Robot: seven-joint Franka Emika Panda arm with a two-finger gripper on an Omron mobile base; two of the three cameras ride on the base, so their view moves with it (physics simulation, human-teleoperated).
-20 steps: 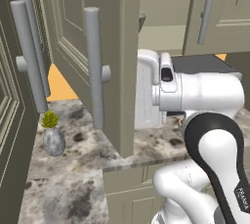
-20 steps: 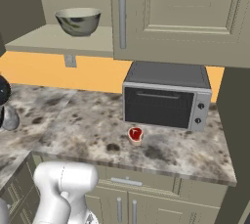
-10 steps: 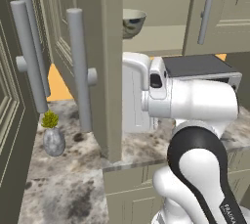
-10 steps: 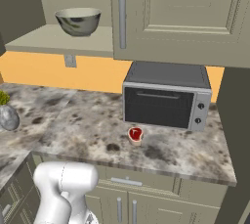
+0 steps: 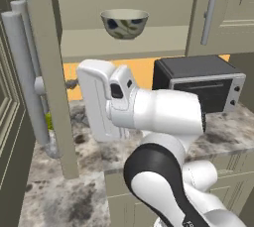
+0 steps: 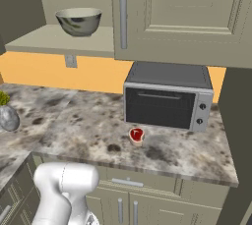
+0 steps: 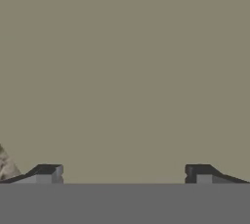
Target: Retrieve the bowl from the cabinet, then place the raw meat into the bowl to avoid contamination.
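The bowl, pale with dark blue blotches, stands upright on the cabinet shelf, also seen as the bowl from the right. The cabinet's left door is swung wide open and seen nearly edge-on. The raw meat, a small red steak, lies on the counter in front of the toaster oven. My gripper is open with nothing between its fingertips, facing a flat beige door panel very close up. The white hand sits right against the door's inner side, below and left of the bowl.
A black and silver toaster oven stands on the marbled counter under the closed right cabinet door with its bar handle. A small grey vase with a plant is at the counter's left. Long bar handles stick out at far left.
The cabinet door has swung further open to the left with my hand following it, and the bowl on the shelf has come into the left base view.
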